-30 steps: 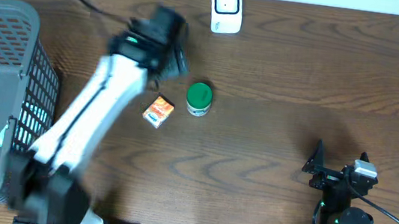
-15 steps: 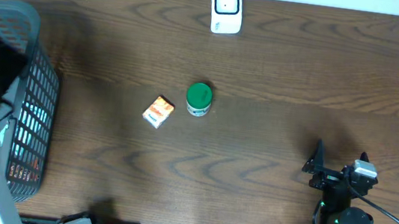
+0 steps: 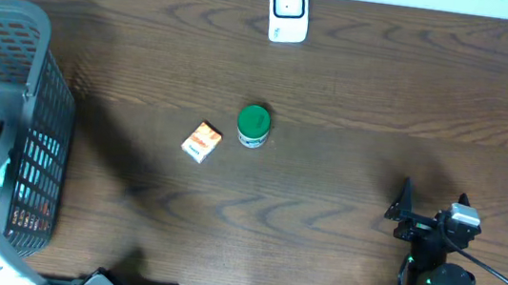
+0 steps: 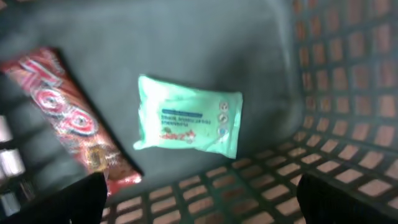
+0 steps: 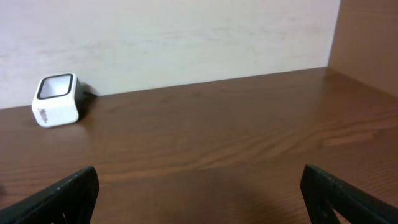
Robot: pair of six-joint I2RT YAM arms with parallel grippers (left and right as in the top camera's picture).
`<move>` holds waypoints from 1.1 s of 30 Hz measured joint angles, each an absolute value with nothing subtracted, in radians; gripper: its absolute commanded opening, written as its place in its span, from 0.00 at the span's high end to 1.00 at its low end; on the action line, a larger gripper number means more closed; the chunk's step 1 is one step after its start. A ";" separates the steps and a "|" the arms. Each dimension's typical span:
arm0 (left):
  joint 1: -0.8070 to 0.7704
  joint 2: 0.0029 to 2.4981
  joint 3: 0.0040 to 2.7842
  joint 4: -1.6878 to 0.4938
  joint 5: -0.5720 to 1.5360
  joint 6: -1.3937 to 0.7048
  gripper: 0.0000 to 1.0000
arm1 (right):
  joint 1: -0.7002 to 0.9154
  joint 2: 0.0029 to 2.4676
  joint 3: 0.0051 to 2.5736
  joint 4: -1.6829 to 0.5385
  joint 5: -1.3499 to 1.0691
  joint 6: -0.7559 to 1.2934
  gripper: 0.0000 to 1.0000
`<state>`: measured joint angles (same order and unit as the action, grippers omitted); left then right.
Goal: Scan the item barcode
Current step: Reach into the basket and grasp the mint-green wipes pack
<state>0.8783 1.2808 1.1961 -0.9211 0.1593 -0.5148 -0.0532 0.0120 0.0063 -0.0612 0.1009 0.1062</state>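
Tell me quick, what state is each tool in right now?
Left tool: open, holding nothing, above the green packet in the basket.
Right tool: open, holding nothing.

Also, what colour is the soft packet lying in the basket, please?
Mint green packet, best seen from the left wrist view.

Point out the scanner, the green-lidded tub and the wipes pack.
scanner (image 3: 288, 8), overhead view, top face.
green-lidded tub (image 3: 254, 120), overhead view, lid centre.
wipes pack (image 4: 188, 124), left wrist view, printed label.
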 measured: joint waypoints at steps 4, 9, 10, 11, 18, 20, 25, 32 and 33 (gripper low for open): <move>0.963 1.281 1.060 -0.855 0.257 -0.481 0.02 | -0.053 0.012 0.006 -0.061 0.101 0.106 0.01; 1.018 1.284 1.004 -0.816 0.295 -0.429 0.02 | -0.053 0.012 0.006 -0.061 0.101 0.107 0.01; 1.019 1.290 1.004 -0.805 0.301 -0.416 0.02 | -0.053 0.012 0.006 -0.061 0.101 0.107 0.01; 1.019 1.299 1.004 -0.797 0.306 -0.407 0.02 | -0.053 0.012 0.006 -0.061 0.101 0.107 0.01; 1.019 1.465 1.004 -0.750 0.317 -0.376 0.02 | -0.053 0.012 0.006 -0.061 0.101 0.107 0.01; 1.019 1.521 1.004 -0.740 0.317 -0.369 0.02 | -0.053 0.012 0.006 -0.061 0.101 0.107 0.01; 1.019 1.632 1.004 -0.709 0.317 -0.365 0.02 | -0.053 0.012 0.006 -0.061 0.101 0.106 0.01; 1.019 1.704 1.036 -0.706 0.320 -0.364 0.09 | -0.053 0.012 0.006 -0.061 0.101 0.106 0.01; 1.019 1.715 1.044 -0.707 0.320 -0.366 0.27 | -0.053 0.012 0.006 -0.061 0.101 0.106 0.01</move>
<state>1.0195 1.7145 1.0443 -0.7067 0.3202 -0.3656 -0.0532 0.0120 0.0063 -0.0608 0.1005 0.1062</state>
